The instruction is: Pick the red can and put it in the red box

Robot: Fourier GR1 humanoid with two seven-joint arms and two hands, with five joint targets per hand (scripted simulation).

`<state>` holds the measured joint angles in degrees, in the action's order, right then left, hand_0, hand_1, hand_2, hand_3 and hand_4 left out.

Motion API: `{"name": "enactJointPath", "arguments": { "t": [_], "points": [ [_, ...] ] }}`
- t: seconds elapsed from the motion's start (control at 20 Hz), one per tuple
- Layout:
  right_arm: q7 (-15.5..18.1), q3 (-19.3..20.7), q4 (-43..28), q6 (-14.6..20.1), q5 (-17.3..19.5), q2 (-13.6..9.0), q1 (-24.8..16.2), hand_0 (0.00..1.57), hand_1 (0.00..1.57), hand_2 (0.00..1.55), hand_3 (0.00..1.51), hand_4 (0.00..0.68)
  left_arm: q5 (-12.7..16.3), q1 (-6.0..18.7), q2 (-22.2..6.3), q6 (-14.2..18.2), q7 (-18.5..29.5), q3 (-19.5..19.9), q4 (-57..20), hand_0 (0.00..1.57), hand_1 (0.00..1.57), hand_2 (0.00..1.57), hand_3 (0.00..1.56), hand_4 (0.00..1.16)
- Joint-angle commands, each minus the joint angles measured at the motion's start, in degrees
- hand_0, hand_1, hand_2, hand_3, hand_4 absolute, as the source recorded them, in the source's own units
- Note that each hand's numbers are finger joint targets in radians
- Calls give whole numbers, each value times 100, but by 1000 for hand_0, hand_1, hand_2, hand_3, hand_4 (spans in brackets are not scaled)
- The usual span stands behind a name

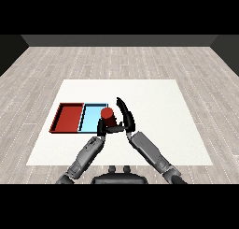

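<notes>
**Red can caught between two robot hands at the blue tray's edge**

The red can (107, 116) stands upright near the middle of the bench (158, 120), at the right edge of the light blue tray (91, 117); whether its base rests on the tray rim, on the bench just beside it, or is lifted clear cannot be told from the head view. The red tray (67, 117) lies touching the blue one on its far left side, toward the left edge of the bench, and it holds nothing visible.

The right robot hand (126, 115) stands just to the right of the can with its fingers long and only gently curved, reaching up past the can's top; its lower part comes in toward the can's foot, and it appears to touch there. The left robot hand (101, 126) sits low against the can's left side, close under it, but its fingers are too dark and bunched to tell whether they are spread or curled.

Judging by this, the step in hand is the handover: the left robot hand is taking the can from the right one. The next move calls for the left robot hand to wrap round the can, lift it clear of the blue tray's rim, and carry it leftward over the whole blue tray before lowering it inside the red tray's walls. The risk I see is tipping the can against the rim.
</notes>
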<state>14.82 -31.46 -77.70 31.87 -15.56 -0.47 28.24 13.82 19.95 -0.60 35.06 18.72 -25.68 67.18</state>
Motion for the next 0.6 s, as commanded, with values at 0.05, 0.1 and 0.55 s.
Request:
{"name": "enactJointPath", "arguments": {
  "t": [0.05, 0.1, 0.55],
  "points": [
    [274, 370, -121, -93, 295, 45, -403, 0, 0, 0, 0, 0, -338, -357, -54, 65, -265, 20, 532, 1571, 1571, 1571, 1496, 1142],
    [-29, 642, -521, -145, 153, -180, -259, 0, 0, 0, 0, 0, -262, -305, -78, -10, -266, 115, 465, 1571, 1571, 1571, 1489, 1144],
    [34, 1344, -2598, -848, -363, -1546, -2168, 0, 0, 0, 0, 0, -703, -22, -652, 192, -312, 561, 218, 1571, 1571, 1571, 1472, 1134]
  ]
}}
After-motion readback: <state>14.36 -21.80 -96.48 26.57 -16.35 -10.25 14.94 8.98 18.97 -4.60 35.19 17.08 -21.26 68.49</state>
